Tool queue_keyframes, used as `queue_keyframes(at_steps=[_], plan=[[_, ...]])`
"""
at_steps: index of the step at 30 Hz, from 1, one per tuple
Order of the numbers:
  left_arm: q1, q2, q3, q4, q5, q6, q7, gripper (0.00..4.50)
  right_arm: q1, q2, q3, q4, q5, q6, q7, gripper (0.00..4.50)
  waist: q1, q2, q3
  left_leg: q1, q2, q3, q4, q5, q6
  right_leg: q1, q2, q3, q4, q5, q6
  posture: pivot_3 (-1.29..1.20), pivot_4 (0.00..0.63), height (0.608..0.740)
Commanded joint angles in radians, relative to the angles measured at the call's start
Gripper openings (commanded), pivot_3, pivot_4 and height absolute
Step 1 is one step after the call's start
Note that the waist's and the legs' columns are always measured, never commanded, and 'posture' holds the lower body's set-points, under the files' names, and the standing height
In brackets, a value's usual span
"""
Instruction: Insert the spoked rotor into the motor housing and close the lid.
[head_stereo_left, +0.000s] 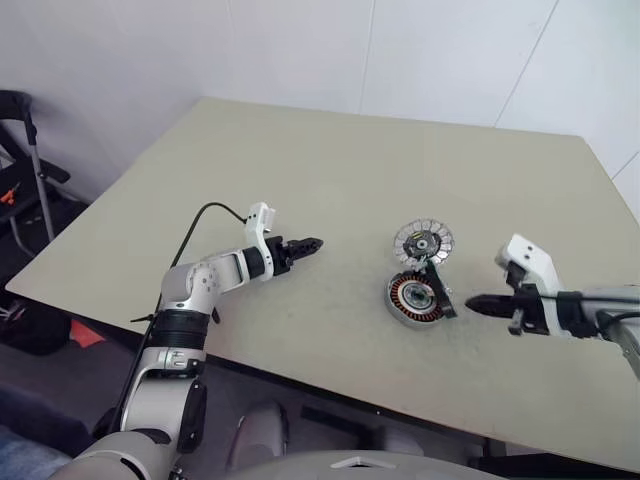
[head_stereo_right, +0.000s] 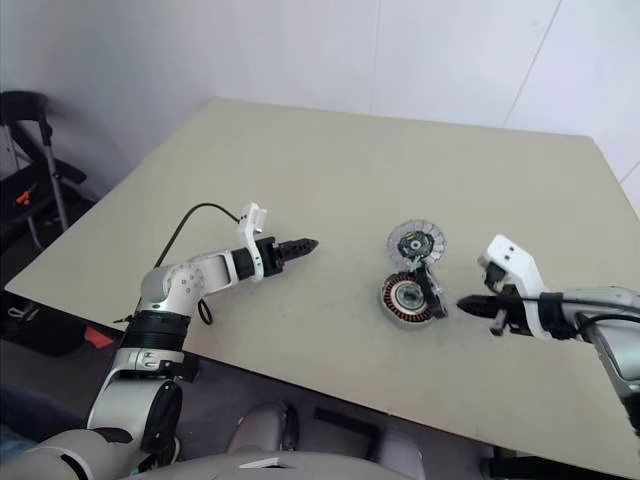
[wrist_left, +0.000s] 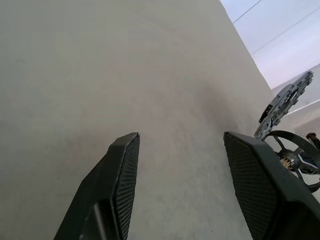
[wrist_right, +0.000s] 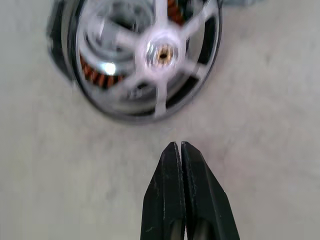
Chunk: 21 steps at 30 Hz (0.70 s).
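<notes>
Rotor (wrist_right: 150, 55) tilted up outside housing (head_stereo_left: 415, 298), lid (head_stereo_left: 423, 241) still up | my right pincer (head_stereo_left: 478, 303) pressed shut beside housing, left pincer (head_stereo_left: 308, 243) half open | next: seat rotor, then tip lid down

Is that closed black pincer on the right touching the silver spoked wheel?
Apart. In the right wrist view, bare table shows between the shut right tool and the spoked rotor's rim, which stands tilted up outside the motor housing.

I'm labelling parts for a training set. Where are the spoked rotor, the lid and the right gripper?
spoked rotor (wrist_right: 162, 54): right wrist view, on its central hub.
lid (head_stereo_left: 423, 241): left eye view, on its dark centre.
right gripper (wrist_right: 180, 150): right wrist view, at its closed fingertips.
</notes>
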Motion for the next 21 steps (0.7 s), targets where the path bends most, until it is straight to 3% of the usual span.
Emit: queue_keyframes(at_steps=[1,11,14,18,21], plan=[[-0.022,-0.004,-0.005,-0.016,-0.002,-0.020,-0.013,2.82,0.001,-0.036,-0.043,-0.047,-0.032,-0.071,0.003,0.03,-0.002,0.000,0.000,0.001,0.000,0.000,0.000,0.000,0.000,0.001,0.000,0.000,0.000,0.000,0.000,0.00,0.000,0.740],[-0.030,-0.012,-0.019,0.006,0.015,-0.039,-0.021,2.82,-0.181,-0.059,-0.079,-0.247,0.021,-0.072,0.022,0.03,-0.006,0.001,0.000,0.008,0.001,0.000,0.000,0.001,-0.005,0.004,0.001,0.001,0.002,-0.001,0.002,0.00,0.000,0.740],[-0.037,-0.013,-0.019,0.015,0.019,-0.044,-0.023,2.82,-0.233,-0.051,-0.040,-0.242,-0.008,-0.107,0.028,0.65,-0.001,0.000,0.000,0.008,0.001,-0.001,0.001,0.001,-0.004,0.005,0.001,0.000,0.002,0.000,0.000,0.00,0.000,0.740],[-0.040,-0.008,-0.019,0.020,0.024,-0.049,-0.027,2.82,-0.299,-0.042,0.066,-0.248,-0.059,-0.167,0.054,1.93,-0.002,0.000,0.000,0.006,0.001,-0.001,0.001,0.001,-0.002,0.004,0.001,0.000,0.002,0.000,0.000,0.00,0.000,0.740],[-0.040,-0.004,-0.017,0.020,0.026,-0.050,-0.028,2.82,-0.353,-0.042,0.140,-0.214,-0.107,-0.242,0.097,1.93,-0.003,0.001,0.000,0.004,0.001,-0.001,0.001,0.002,-0.001,0.002,0.001,0.000,0.003,0.000,-0.001,0.00,0.000,0.740]])
